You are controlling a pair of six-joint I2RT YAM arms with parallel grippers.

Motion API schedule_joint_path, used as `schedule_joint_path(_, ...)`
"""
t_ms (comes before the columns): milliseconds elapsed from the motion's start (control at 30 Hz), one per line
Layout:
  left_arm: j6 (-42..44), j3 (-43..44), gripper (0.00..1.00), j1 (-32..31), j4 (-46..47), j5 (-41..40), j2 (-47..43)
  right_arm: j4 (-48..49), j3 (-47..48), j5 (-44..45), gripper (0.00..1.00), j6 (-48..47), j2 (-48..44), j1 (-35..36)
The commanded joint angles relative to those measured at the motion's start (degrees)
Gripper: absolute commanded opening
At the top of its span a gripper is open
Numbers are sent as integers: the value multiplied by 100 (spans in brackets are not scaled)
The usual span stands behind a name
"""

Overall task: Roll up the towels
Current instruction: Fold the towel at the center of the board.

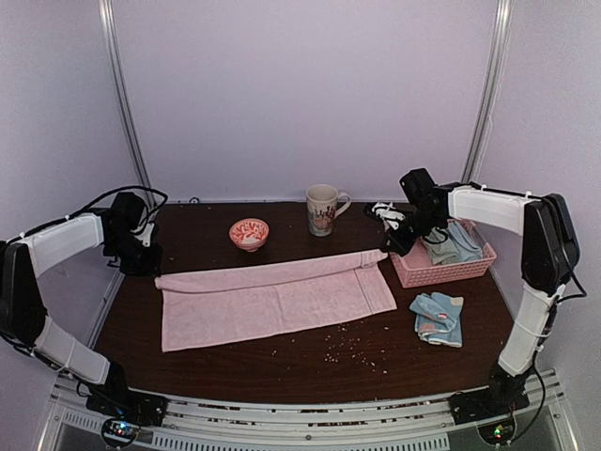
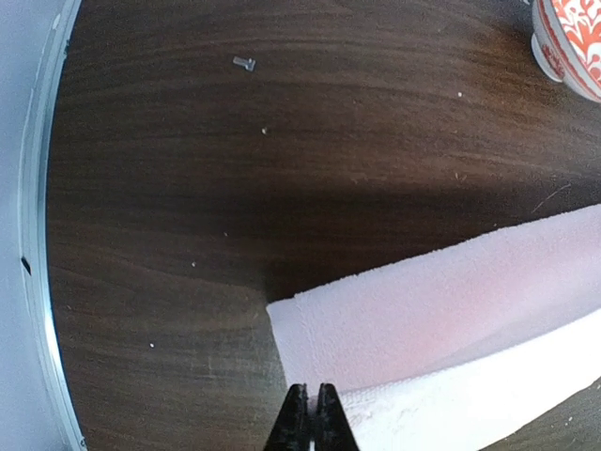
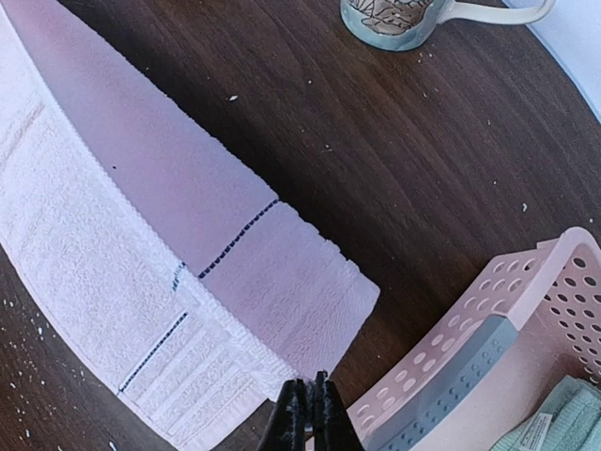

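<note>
Seeing the blue patched towel [image 1: 438,318] lying front right and the pink towel [image 1: 272,299] spreading mid-table, far edge folded over. I am holding the left gripper [image 2: 312,402] and right gripper [image 3: 307,402] pinched closed, gripping the folded edge at its ends; green towels [image 1: 454,246] are sitting in the basket [image 1: 443,272] beyond.

The dark table [image 1: 235,371] carried a pink towel [image 1: 272,301] centrally, a bowl [image 1: 249,233] and mug [image 1: 322,209] far, a basket [image 1: 441,269] and blue towel [image 1: 439,318] right, crumbs [image 1: 347,352] near.
</note>
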Motion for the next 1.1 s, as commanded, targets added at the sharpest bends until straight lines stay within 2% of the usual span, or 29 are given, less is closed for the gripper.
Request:
schedule_joint_path(0, -180, -153, 0, 61, -400, 155, -270, 152, -319, -2, 0, -227, -470, -99)
schedule_joint_path(167, -151, -298, 0, 61, -721, 344, -372, 178, -695, -161, 0, -344, -630, -116)
schedule_joint_path(400, -52, -466, 0, 59, -906, 294, -343, -140, -926, -876, 0, -537, -607, -122)
schedule_joint_path(800, -25, -725, 0, 58, -985, 583, -220, -583, -1144, -1223, 0, -863, -404, -102)
schedule_joint_path(1067, -41, -663, 0, 60, -1250, 792, -362, -803, -1107, -1152, 0, -1100, -293, -98)
